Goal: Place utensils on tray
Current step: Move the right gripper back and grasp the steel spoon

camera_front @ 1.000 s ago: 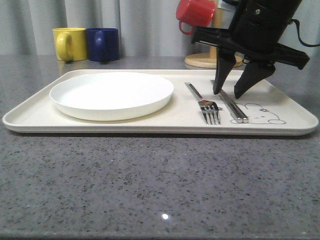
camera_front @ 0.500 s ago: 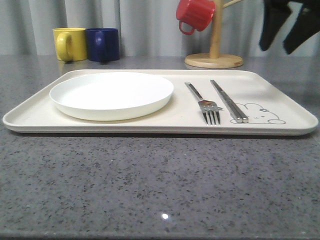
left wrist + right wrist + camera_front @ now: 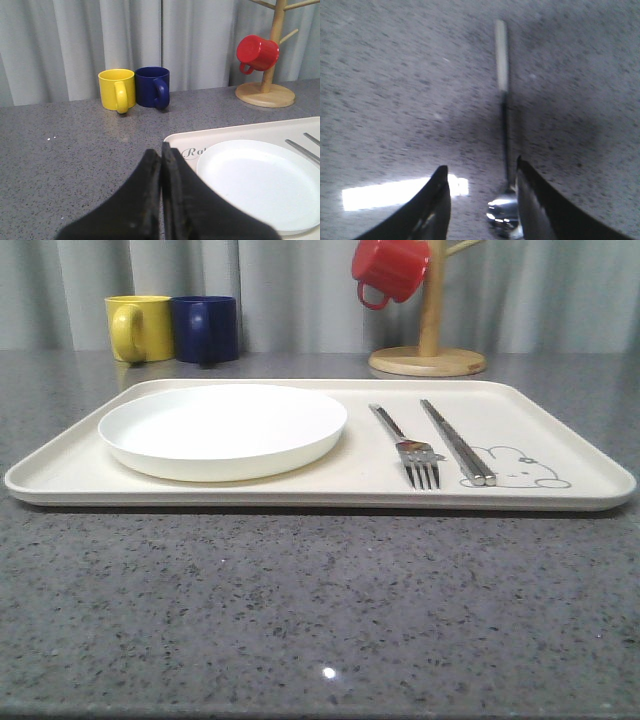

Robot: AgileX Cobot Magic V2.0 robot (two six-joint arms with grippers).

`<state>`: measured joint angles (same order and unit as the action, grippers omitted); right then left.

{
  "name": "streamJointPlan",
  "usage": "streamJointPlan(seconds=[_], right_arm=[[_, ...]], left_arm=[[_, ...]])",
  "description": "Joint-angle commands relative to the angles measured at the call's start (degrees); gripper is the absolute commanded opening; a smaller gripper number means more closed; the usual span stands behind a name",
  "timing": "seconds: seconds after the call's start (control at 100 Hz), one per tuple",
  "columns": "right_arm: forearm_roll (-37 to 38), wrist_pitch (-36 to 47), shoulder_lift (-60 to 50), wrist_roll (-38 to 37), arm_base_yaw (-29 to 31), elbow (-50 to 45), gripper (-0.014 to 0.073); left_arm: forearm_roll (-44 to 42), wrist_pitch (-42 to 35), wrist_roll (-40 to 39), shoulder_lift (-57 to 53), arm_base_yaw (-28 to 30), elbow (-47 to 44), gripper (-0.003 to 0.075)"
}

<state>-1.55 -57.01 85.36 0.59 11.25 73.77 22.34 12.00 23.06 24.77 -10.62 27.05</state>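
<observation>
— What has changed over the tray?

— The right arm, whose dark fingers hung at the top right of the front view half a second ago, has gone from there. The desk lies grey and speckled, and on it the tray carries the plate at its left, then the fork, then the chopsticks just beside it, their tips on the rabbit drawing.

— And the spoon?

— It lies on the bare desk, not on the tray — the spoon shows blurred in the right wrist view, its bowl partly cut off between the fingers of the right claw, which stands half open and holds nothing.

— The left claw?

— The left claw is pressed closed, empty, near the tray's corner; the "Rabbit" script there is half hidden by the plate. Behind stand the yellow mug, the navy mug and the red mug on its wooden stand.
</observation>
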Motion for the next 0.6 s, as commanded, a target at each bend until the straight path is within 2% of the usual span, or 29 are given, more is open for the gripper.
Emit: streamJointPlan(seconds=[0.0,0.13,0.59], right_arm=[[-0.6,3.9,-2.2,2.6,2.1,-0.2,0.0332],[-0.4,6.2,-1.6,3.1,3.3,-1.9,0.0331],[-0.7,6.8,4.8,3.1,3.4,-2.0,0.0330]], left_arm=[[0.4,-4.5,0.0,0.3,-0.3,1.7,-0.0017],[0.4,-4.5,0.0,0.3,-0.3,1.7,-0.0017],[0.4,-4.5,0.0,0.3,-0.3,1.7,-0.0017]])
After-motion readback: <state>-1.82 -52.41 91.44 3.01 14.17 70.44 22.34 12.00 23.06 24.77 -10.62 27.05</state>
